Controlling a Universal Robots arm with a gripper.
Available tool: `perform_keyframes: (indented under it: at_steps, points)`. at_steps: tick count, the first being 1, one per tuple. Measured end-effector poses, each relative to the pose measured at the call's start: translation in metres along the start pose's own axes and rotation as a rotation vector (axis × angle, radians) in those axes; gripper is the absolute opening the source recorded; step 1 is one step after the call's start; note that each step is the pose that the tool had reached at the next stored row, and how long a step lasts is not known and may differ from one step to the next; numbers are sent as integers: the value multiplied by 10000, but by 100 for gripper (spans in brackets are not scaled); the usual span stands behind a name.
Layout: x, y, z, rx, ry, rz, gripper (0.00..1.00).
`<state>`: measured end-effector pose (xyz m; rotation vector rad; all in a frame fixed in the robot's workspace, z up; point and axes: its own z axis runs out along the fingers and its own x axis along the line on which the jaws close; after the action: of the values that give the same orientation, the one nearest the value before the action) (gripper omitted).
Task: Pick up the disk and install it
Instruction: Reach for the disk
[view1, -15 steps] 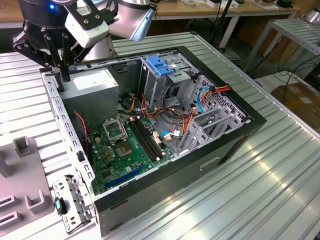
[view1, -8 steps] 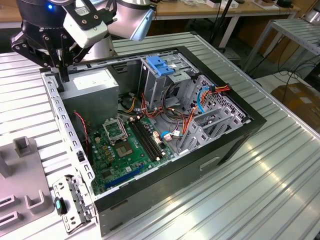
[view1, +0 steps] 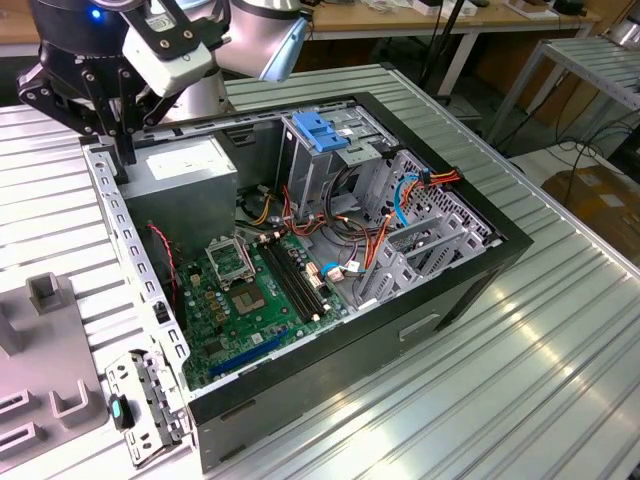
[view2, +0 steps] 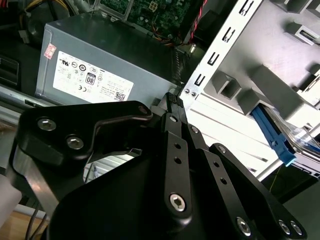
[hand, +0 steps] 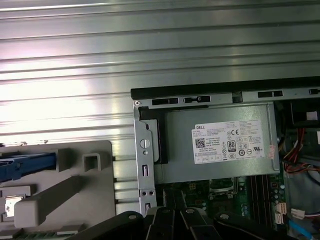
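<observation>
— What is seen in the exterior view?
— A green board (view1: 250, 290) and a grey power box (view1: 185, 170) are kept inside the open computer case (view1: 300, 385). The gripper (view1: 126, 165) is held clenched at the case's corner.
— And in the second wrist view?
— The disk (view2: 270, 132) is laid in a grey tray (view2: 280, 92) just outside the case.
— And the first wrist view?
— The disk (hand: 27, 167) is seen there too.

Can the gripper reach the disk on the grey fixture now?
Probably yes: the disk lies uncovered on the grey fixture beside the case; nothing stands between it and the gripper.
</observation>
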<state>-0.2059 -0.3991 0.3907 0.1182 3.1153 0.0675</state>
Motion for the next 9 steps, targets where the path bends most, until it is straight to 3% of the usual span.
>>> perform_keyframes:
  at_steps: [9]
  points:
    - [33,-3,0,0,0,0,11]
